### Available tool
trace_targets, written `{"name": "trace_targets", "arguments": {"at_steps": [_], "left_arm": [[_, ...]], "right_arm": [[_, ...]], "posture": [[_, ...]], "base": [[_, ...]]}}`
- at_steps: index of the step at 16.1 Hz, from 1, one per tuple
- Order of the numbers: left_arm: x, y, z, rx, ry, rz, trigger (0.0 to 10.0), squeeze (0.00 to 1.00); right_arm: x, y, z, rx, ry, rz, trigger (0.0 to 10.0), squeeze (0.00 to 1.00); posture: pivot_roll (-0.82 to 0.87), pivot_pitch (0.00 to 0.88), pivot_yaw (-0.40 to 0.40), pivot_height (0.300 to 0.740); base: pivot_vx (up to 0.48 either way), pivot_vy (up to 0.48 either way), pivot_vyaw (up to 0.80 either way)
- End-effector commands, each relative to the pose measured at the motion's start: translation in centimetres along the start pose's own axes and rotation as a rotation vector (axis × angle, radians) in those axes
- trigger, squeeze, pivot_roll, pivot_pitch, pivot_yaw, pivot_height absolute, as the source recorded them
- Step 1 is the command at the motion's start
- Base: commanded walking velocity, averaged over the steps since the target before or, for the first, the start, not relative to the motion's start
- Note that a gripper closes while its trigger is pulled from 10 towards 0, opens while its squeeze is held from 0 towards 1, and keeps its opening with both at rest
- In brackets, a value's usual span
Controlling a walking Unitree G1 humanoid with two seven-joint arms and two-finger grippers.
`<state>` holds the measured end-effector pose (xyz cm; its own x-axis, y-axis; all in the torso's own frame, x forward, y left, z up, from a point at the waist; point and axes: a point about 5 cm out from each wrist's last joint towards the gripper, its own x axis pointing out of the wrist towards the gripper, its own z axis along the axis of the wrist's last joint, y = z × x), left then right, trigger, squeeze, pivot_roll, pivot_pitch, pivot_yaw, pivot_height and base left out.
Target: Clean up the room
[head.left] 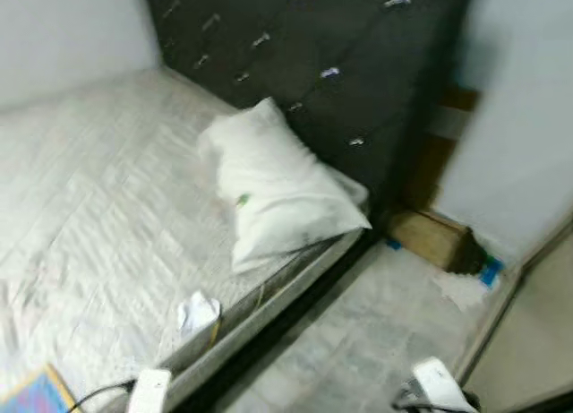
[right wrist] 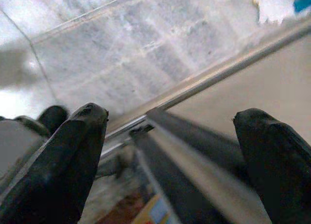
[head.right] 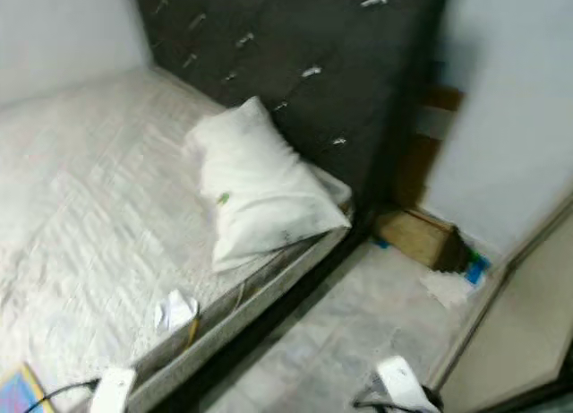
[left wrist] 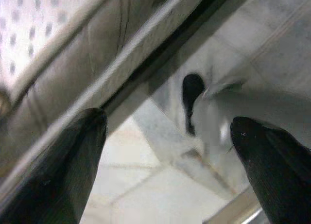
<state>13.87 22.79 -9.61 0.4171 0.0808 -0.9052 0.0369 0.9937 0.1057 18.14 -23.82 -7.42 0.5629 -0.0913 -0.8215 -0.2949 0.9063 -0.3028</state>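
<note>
- White, crumpled scrap of paper or tissue (head.left: 198, 311) is lying near the lower left of the head view, on the quilted pale grey mattress (head.left: 89, 207) just beside its near edge; it is looking like the nearest piece of litter for the tidy-up.
- Judging from how things are lying, the robot is at the surveying stage: nothing is being held yet, and both arms are hanging low at the bottom of the frame.
- Left end effector (left wrist: 167, 151) is hanging open, its two black tapered fingers spread wide with nothing between them, pointing at the padded side of the bed and the pale tiled floor (head.left: 376, 332).
- Right end effector (right wrist: 172, 151) is likewise gaping empty over the floor tiles, beside a metal door track.
- Next move is probably calling for stepping closer to the bed and raising the left arm over the scrap; the thin, soft paper is likely needing a light pinch from above.
- Soft, plump white pillow (head.left: 273, 184) is sitting askew at the centre of the frame, touching the dark, button-tufted headboard (head.left: 322, 64); it may be wanting straightening.
- Brown cardboard box (head.left: 434, 238) is standing on the floor at centre right, in the corner by the headboard.
- Colourful flat item (head.left: 36, 395), too blurred to name, is peeking in at the bottom left corner.
</note>
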Motion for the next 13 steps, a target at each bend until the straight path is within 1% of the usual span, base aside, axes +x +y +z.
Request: {"name": "trace_targets", "arguments": {"at_steps": [1,5,12,13], "left_arm": [[0.11,-0.31,0.83,0.022,-0.022,-0.003,10.0,0.0],[0.12,-0.35,0.95,0.028,-0.028,-0.003,10.0,0.0],[0.13,-0.51,1.13,0.022,-0.044,-0.014,10.0,0.0],[0.13,-0.54,1.15,0.027,-0.045,-0.021,10.0,0.0]], "right_arm": [[-0.19,-0.15,-0.81,-0.007,0.015,-0.002,10.0,0.0],[-0.19,-0.18,-0.74,-0.012,0.01,0.001,10.0,0.0],[-0.19,-0.2,-0.67,-0.006,0.004,0.011,10.0,0.0],[-0.19,-0.18,-0.61,-0.009,0.0,0.016,10.0,0.0]], "posture": [[-0.01,0.0,-0.031,0.74],[-0.01,0.0,-0.033,0.74],[-0.01,0.0,-0.035,0.74],[-0.01,0.0,-0.035,0.74]], "base": [[0.0,0.0,0.8],[0.0,0.0,0.8],[0.0,0.0,0.0],[0.0,0.0,0.4]]}}
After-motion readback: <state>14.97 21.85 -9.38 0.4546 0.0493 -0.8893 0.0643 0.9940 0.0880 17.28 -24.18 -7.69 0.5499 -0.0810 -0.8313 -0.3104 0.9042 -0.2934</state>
